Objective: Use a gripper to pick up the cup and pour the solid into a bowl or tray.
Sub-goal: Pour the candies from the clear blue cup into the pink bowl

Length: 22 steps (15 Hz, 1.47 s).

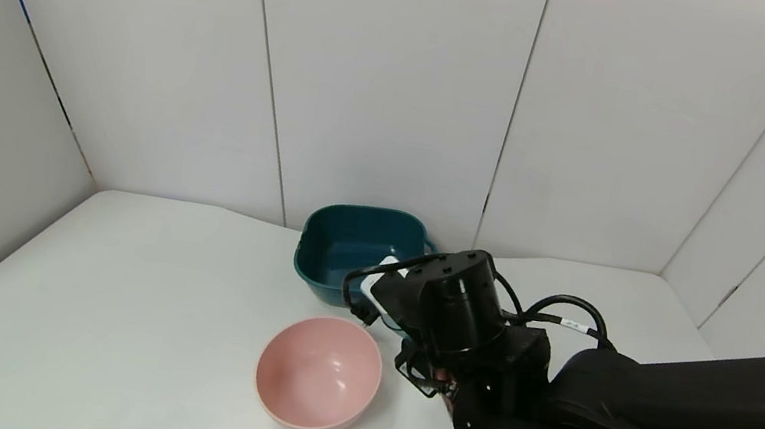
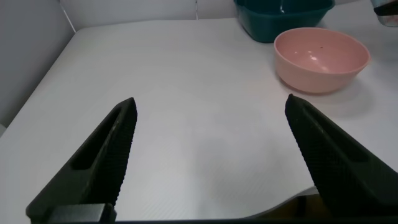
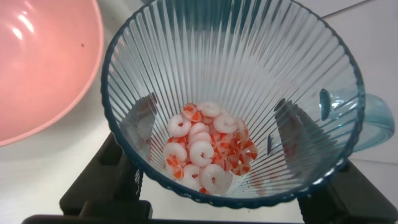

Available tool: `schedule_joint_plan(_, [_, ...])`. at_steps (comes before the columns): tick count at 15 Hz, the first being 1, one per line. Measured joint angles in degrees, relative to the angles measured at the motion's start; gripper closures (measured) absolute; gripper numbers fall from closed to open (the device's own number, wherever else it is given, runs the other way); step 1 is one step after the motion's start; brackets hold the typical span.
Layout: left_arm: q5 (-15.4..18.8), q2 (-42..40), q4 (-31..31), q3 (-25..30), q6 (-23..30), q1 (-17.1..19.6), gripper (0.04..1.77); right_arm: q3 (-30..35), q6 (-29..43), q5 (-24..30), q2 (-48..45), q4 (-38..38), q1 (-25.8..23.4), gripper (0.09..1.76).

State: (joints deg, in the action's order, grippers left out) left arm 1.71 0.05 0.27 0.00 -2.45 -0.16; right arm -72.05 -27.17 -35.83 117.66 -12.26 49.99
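Right gripper clamps the ribbed blue cup just beside the pink bowl.
Orange-white candy rings sit inside the cup — left gripper parked, fingers wide apart.

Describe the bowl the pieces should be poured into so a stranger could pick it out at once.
On the white table, look just in front of the dark teal tub, beside the right gripper holding the cup. The target is the pink bowl: round, pale pink and empty, unlike the squarish, handled teal tub behind it.
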Motion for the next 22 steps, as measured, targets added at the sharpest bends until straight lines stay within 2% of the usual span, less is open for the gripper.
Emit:
schedule_joint_plan(4, [0.0,0.0,0.0,0.0,0.0,0.0,0.09,-1.2,-1.8,-3.3,1.2,3.3,2.1,0.5])
schedule_joint_plan(11, [0.0,0.0,0.0,0.0,0.0,0.0,0.09,-1.6,-6.6,-8.4,3.8,2.4,3.8,0.5])
schedule_joint_plan(18, [0.0,0.0,0.0,0.0,0.0,0.0,0.09,-5.5,-12.7,-14.0,5.8,2.5,5.7,0.5])
schedule_joint_plan(22, [0.0,0.0,0.0,0.0,0.0,0.0,0.09,-7.5,-15.5,-14.7,7.1,2.6,6.1,0.5])
